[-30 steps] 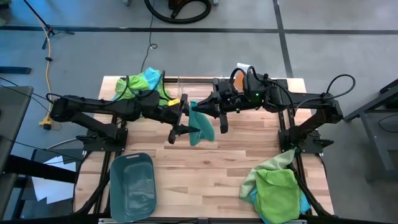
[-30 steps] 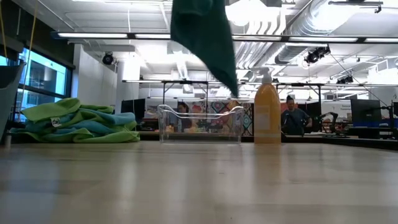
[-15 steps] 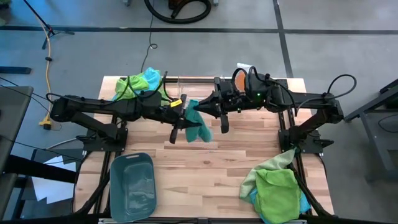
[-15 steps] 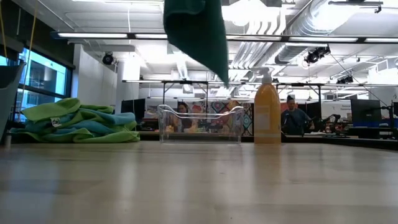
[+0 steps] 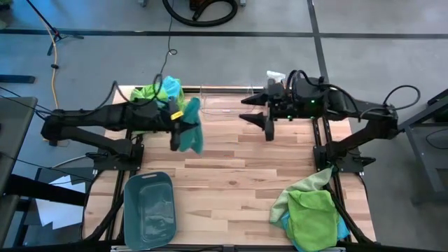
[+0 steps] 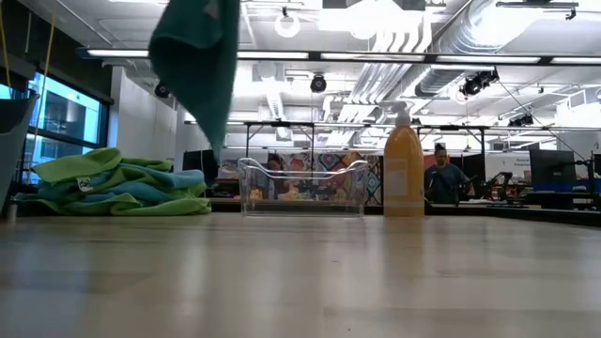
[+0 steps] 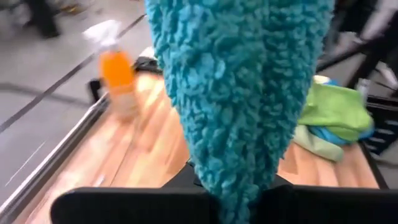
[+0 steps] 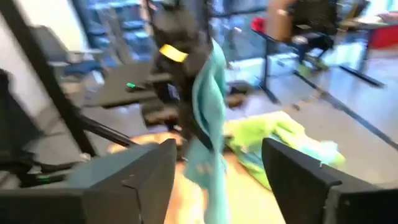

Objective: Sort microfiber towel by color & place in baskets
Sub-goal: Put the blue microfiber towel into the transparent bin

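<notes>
A turquoise microfiber towel (image 5: 190,129) hangs from my left gripper (image 5: 179,124), which is shut on it above the table's far left; the low view shows the towel (image 6: 197,66) high over the wood. My right gripper (image 5: 257,115) stands open and holds nothing over the far middle, next to the clear basket (image 5: 225,103). The teal-grey basket (image 5: 148,208) rests on the table's near left corner. In the right wrist view my right gripper (image 8: 217,149) faces the towel (image 8: 210,124) on the left arm. My left gripper pinches a bunched upper part of the towel (image 5: 183,120) between its two fingers, coming nearly level from the table's left. The towel (image 7: 242,93) hangs slack below the fingers, clear of the table. Whether the fingers are on an edge or a fold I cannot tell.
A pile of green and blue towels (image 5: 157,93) lies at the far left corner, another pile (image 5: 308,213) at the near right. An orange spray bottle (image 6: 404,174) stands at the far edge beside the clear basket (image 6: 302,186). Bare wood lies in the near middle.
My left gripper has shut on the towel and drawn back toward the table's left edge with it. My right gripper has opened, let go of the towel and pulled back toward the right. The towel now hangs from the left gripper alone.
</notes>
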Action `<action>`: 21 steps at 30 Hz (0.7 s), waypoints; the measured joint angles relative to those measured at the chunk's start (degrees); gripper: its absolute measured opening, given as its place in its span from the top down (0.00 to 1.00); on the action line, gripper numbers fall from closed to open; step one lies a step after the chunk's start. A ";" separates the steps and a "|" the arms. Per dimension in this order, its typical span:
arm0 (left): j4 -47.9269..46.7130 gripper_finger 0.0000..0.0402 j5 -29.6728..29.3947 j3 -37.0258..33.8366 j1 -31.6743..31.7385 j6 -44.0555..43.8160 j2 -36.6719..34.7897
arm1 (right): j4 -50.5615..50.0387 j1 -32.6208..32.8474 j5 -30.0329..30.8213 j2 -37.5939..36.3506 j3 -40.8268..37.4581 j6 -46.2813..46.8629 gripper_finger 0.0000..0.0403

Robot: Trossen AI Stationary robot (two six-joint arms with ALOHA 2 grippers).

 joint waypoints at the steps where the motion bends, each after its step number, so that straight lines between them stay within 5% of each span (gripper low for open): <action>1: -1.32 1.00 -1.45 -0.04 0.00 -1.44 -0.84 | -1.94 0.00 1.07 -0.55 0.00 0.11 0.40; 8: -0.45 1.00 -4.51 -3.83 -0.04 -7.27 -5.65 | -10.51 0.00 7.69 -2.19 0.00 1.06 0.39; 15: 15.62 1.00 -7.45 -11.36 3.43 -5.87 -6.44 | -12.61 -0.35 10.61 -2.03 -0.21 0.95 0.39; 21: 21.65 1.00 9.21 -5.66 16.84 -0.12 3.80 | -12.64 -2.03 17.44 -2.01 -0.37 0.90 0.39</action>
